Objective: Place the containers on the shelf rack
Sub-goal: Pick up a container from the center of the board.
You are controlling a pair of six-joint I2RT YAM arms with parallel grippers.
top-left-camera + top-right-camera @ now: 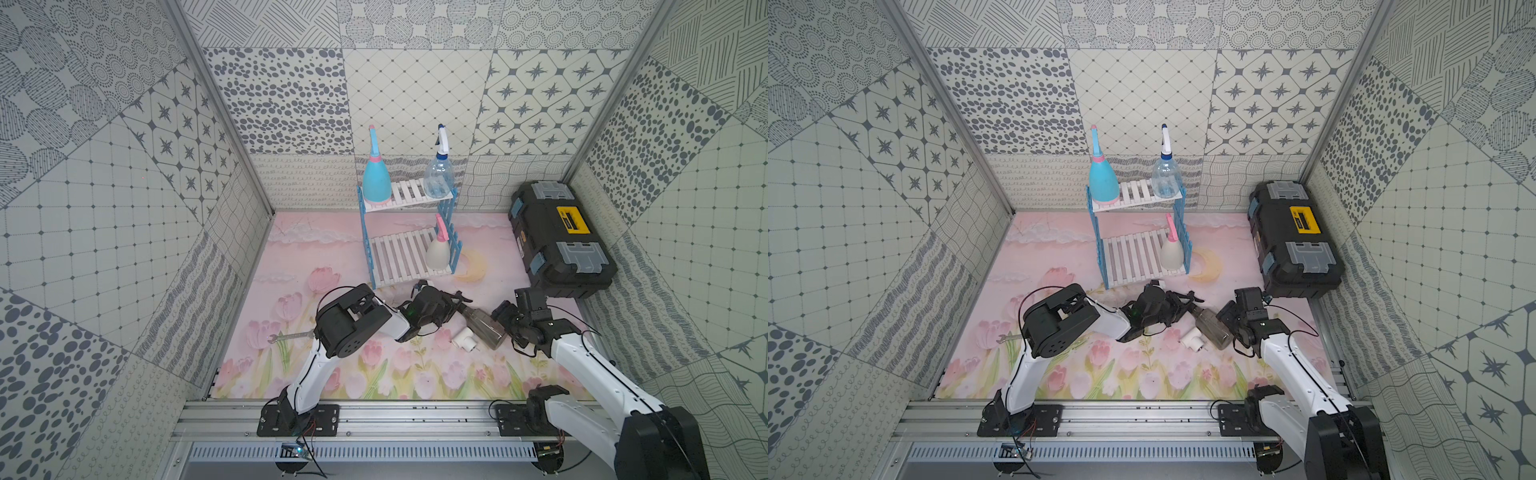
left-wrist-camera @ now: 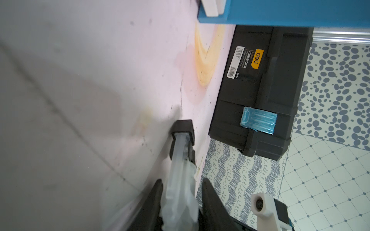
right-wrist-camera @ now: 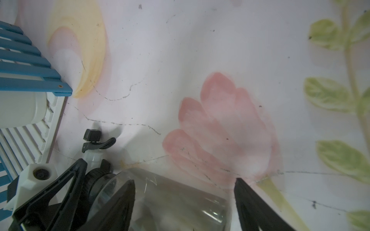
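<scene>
Containers, four in all, each a cone-bodied spray bottle; we count three on the shelf rack (image 1: 409, 189) and one off it. We list one rack, of two white slatted tiers in light blue picket frames, standing at the middle of the far edge of the flowered mat (image 1: 415, 386). On the upper tier there are two: the light blue bottle (image 1: 376, 183) upright at the left end and the clear bottle (image 1: 438, 176) upright at the right end. On the lower tier there is one: the cream bottle (image 1: 438, 251), upright at the right end near the front edge. The smoky dark bottle (image 1: 484, 326) lies on its side just off the rack's near right corner, nozzle toward the rack; we cannot tell whether it rests on the mat. We count two grippers. The left gripper (image 2: 182, 181) is clamped on that bottle's neck, below the black trigger. The right gripper (image 3: 184, 180) stands with its fingers wide apart, one over the bottle's shoulder and one just past its base, with a strip of mat showing between finger and base. Other items, one of each: a white pipe tee (image 1: 463, 338) just beside the smoky bottle toward the near edge, a wrench (image 1: 286, 336) toward the left edge, and a black toolbox (image 1: 561, 241) at the far right corner.
</scene>
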